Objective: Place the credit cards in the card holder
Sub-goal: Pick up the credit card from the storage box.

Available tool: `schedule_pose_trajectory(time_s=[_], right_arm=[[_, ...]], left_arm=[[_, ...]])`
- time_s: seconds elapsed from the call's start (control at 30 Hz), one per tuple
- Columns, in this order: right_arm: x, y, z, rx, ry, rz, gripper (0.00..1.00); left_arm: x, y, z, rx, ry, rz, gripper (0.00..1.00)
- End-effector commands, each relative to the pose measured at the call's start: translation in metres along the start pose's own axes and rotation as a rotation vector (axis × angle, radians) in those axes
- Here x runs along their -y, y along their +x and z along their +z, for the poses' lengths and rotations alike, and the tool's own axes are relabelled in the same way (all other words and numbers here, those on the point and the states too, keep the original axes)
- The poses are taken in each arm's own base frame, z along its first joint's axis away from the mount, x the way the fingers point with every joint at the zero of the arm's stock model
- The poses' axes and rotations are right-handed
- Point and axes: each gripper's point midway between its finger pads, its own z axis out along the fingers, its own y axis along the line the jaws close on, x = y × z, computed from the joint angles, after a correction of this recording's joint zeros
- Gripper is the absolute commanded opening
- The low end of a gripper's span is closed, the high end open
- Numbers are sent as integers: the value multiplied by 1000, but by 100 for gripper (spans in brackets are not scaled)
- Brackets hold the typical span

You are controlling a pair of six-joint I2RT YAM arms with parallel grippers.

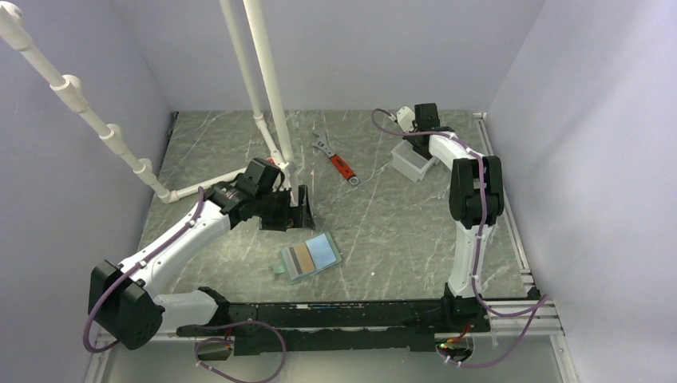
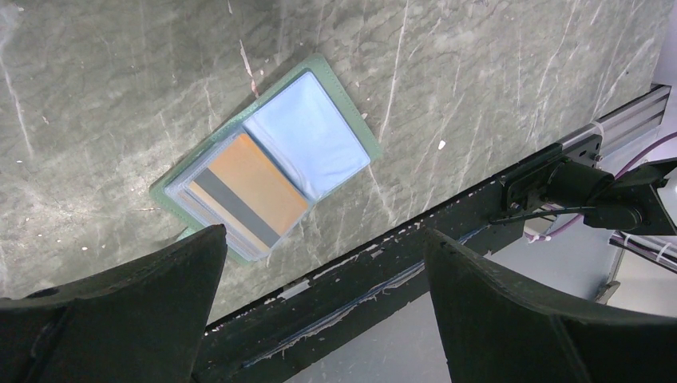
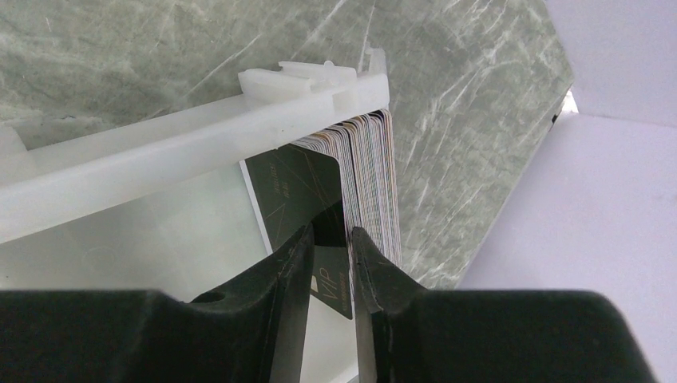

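The card holder (image 1: 285, 267) (image 2: 361, 136) lies open on the marble table, in front of my left gripper. A light blue card (image 1: 323, 249) (image 2: 307, 132) and a tan-brown card (image 1: 303, 258) (image 2: 255, 187) with a grey stripe rest on its two faces. They sit inside clear plastic sleeves. My left gripper (image 1: 302, 214) (image 2: 323, 231) hovers wide open and empty, just beyond the holder. My right gripper (image 1: 409, 144) (image 3: 331, 230) reaches into the white tub (image 1: 411, 166) (image 3: 160, 159). Its jaws stand a narrow gap apart around a dark VIP card (image 3: 291, 183) leaning on a stack of cards (image 3: 375, 175).
A red-handled wrench (image 1: 339, 162) lies at the back centre. White pipes (image 1: 267, 96) rise behind the left gripper. A black rail (image 1: 343, 315) (image 2: 383, 271) runs along the near table edge. Walls close in on both sides.
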Motion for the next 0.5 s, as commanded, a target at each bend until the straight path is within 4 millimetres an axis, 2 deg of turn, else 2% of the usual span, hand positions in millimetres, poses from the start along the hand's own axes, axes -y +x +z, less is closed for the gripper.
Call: schedule_pose_trajectory(time_s=[0.0,0.27,0.47], right_arm=[[43,-27,-32,71,111,18,26],[48,-29,-37,73,128,18,21],[52,-31,-43,73,136,21,12]], left_arm=[[7,-6,-5,37,37,9,99],[7,-6,-6,38,40,7,99],[8,-5,-6,36,45,5,100]])
